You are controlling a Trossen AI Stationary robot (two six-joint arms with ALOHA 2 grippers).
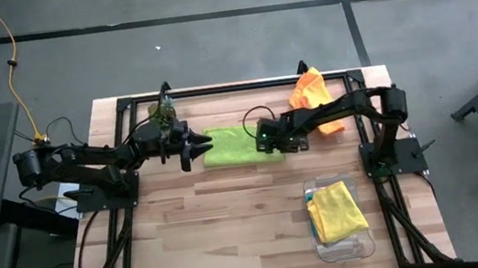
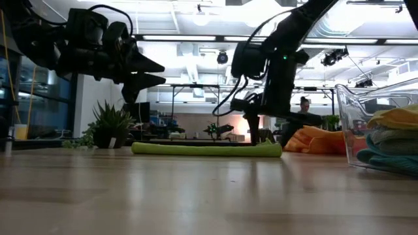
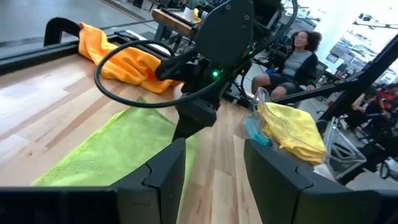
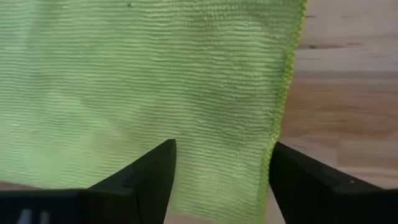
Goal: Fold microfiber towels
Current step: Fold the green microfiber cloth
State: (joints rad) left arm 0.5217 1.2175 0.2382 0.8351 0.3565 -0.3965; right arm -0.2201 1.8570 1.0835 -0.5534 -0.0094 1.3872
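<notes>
A lime green towel lies flat on the table's middle; it is a low strip in the low view. My right gripper is open and points down over the towel's right end. One finger stands over the cloth, the other just past its side edge. My left gripper is open and empty, raised above the towel's left end. An orange towel lies bunched at the far right. A yellow towel lies in the bin on a teal one. My right gripper's fingers come at the green towel's right end from above, pointing down. In the low view the fingertips reach down to the cloth. I cannot tell whether they touch it. The towel lies flat on the table.
A clear plastic bin stands at the near right. A dark-green plant-like clump sits at the far edge behind my left gripper. A black frame runs along the far edge. A person sits beyond the table. Bare wood lies near.
</notes>
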